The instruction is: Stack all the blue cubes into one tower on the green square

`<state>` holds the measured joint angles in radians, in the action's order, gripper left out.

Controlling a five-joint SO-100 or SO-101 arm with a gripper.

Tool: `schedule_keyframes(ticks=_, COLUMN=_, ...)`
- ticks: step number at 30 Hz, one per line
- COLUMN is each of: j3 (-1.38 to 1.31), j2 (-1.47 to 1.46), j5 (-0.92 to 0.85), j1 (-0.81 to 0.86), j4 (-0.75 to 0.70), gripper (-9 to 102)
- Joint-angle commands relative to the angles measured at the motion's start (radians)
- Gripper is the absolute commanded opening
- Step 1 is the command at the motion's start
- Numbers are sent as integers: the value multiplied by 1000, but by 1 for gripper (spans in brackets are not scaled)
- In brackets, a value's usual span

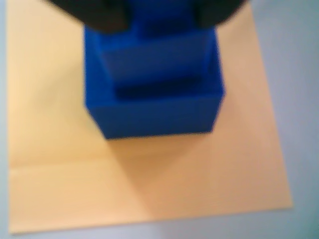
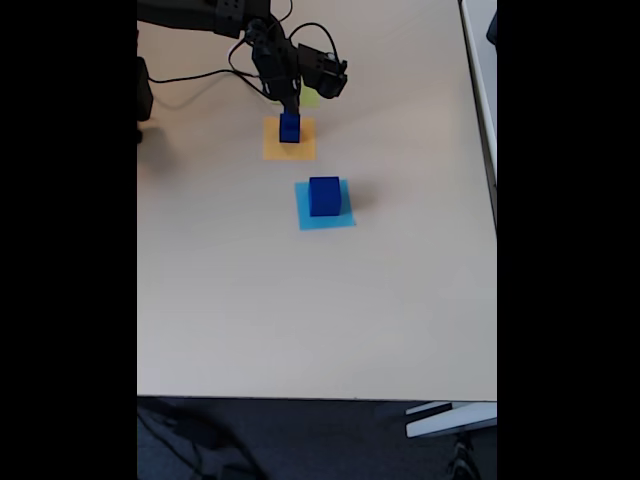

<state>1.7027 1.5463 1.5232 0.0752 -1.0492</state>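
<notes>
In the wrist view a stack of blue cubes stands on the orange square [image 1: 60,164]: a wide cube [image 1: 159,117] at the bottom, a smaller one [image 1: 154,62] on it, and a still smaller top cube [image 1: 162,30]. My gripper [image 1: 159,22] has its black fingers [image 1: 102,17] tight against both sides of the top cube. The fixed view shows the gripper [image 2: 290,110] right above this stack [image 2: 290,128]. A larger blue cube [image 2: 324,195] sits on the light blue square [image 2: 322,218]. A sliver of the green square [image 2: 312,97] peeks out behind the gripper.
The arm [image 2: 215,15] and its cables reach in from the top left of the fixed view. The pale table [image 2: 300,310] is bare toward the front edge. Its right edge runs beside a white strip [image 2: 480,60].
</notes>
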Motion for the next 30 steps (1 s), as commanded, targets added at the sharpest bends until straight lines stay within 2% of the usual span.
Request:
schedule_keyframes(ticks=1, j3=-6, j2=66, j5=2, j1=2, j4=14, gripper=4)
schedule_keyframes(ticks=13, j3=-3, j2=66, j5=6, j1=0, j4=15, gripper=6)
schedule_keyframes(ticks=25, j3=-12, j2=64, j5=-15, j1=-2, j4=26, gripper=16)
schedule_keyframes(ticks=30, j3=-28, j2=63, j5=-17, j1=-9, j4=34, gripper=16)
